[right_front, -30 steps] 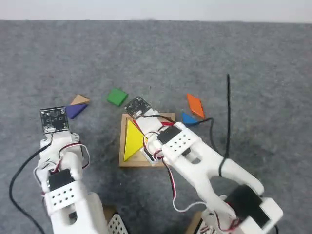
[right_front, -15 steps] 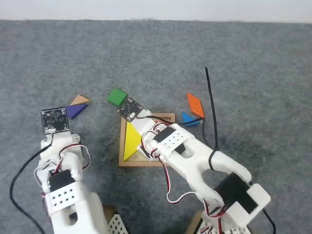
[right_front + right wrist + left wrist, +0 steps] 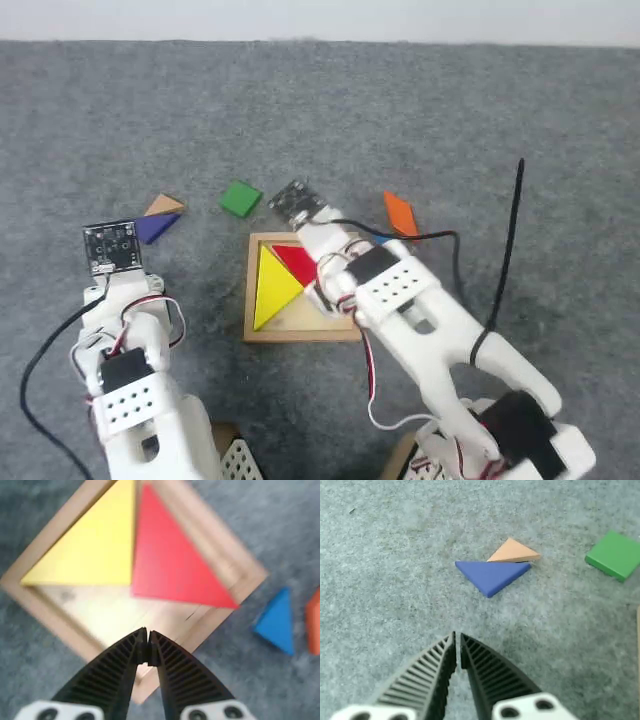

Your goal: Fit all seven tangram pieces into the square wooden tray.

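Note:
The square wooden tray (image 3: 297, 334) holds a big yellow triangle (image 3: 271, 285) and a big red triangle (image 3: 297, 262), edge to edge. My right gripper (image 3: 148, 634) is shut and empty, low over the tray's bare floor (image 3: 115, 617) close to the red triangle (image 3: 172, 565) and the yellow triangle (image 3: 92, 547). My left gripper (image 3: 458, 641) is shut and empty above the carpet, short of a dark blue triangle (image 3: 492, 574) that touches a tan triangle (image 3: 513, 551). A green square (image 3: 240, 198) lies beyond the tray.
An orange parallelogram (image 3: 400, 214) and a light blue triangle (image 3: 276, 622) lie on the carpet just off the tray's far right corner. The right arm's black cable (image 3: 505, 250) arcs over the carpet on the right. Grey carpet stretches all around.
The right arm swung left toward the green square, then back to the right. The red triangle, covered by the arm before, now shows in the tray beside the yellow one. The left arm stayed still.

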Controlling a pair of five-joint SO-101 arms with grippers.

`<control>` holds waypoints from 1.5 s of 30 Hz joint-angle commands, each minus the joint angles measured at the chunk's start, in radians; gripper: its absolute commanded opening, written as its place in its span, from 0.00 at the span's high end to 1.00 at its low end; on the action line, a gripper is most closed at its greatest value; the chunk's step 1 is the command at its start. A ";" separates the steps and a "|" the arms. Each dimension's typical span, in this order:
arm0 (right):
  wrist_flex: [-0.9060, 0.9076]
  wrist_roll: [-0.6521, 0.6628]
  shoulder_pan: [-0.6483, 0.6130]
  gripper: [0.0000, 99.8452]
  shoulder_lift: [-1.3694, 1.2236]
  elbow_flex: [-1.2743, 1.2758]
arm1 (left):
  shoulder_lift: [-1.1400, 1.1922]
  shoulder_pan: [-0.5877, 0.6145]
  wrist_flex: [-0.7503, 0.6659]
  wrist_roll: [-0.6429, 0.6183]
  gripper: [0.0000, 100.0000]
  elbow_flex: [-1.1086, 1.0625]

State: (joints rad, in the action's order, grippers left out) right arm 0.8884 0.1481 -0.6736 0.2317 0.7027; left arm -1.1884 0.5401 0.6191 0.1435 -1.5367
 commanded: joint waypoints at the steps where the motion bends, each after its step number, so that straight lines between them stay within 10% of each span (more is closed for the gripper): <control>1: -0.101 0.009 0.041 0.99 -0.079 -0.021 | -0.021 -0.003 -0.028 0.015 0.99 0.010; 22: -0.355 -0.002 -0.059 0.99 -0.269 -0.080 | -0.021 -0.003 -0.026 0.015 0.99 0.008; 38: -0.125 -0.005 -0.077 0.99 -0.102 -0.074 | -0.021 -0.003 -0.026 0.015 0.99 0.008; 45: -0.346 -0.080 -0.101 0.99 -0.272 -0.081 | -0.021 -0.003 -0.025 0.015 0.99 0.008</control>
State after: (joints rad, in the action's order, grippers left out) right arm 0.6260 0.0898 -0.7626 -0.0138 0.6628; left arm -1.1884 0.5401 0.6191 0.1435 -1.5367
